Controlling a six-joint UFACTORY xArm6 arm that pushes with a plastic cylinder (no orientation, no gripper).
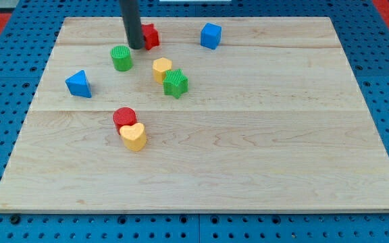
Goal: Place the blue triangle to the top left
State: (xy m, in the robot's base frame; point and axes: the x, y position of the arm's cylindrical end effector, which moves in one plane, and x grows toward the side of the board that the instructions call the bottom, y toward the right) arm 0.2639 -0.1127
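The blue triangle (78,84) lies near the board's left edge, a little above mid-height. My tip (136,47) stands near the view's top, well up and to the right of the triangle. It is just left of a red block (150,36) and just up-right of a green cylinder (121,58). It seems to touch the red block.
A blue cube (210,35) sits at the top centre. A yellow block (161,69) and a green star-like block (175,83) sit together near the middle. A red cylinder (124,119) touches a yellow heart (134,136) below. The wooden board (282,135) lies on a blue pegboard.
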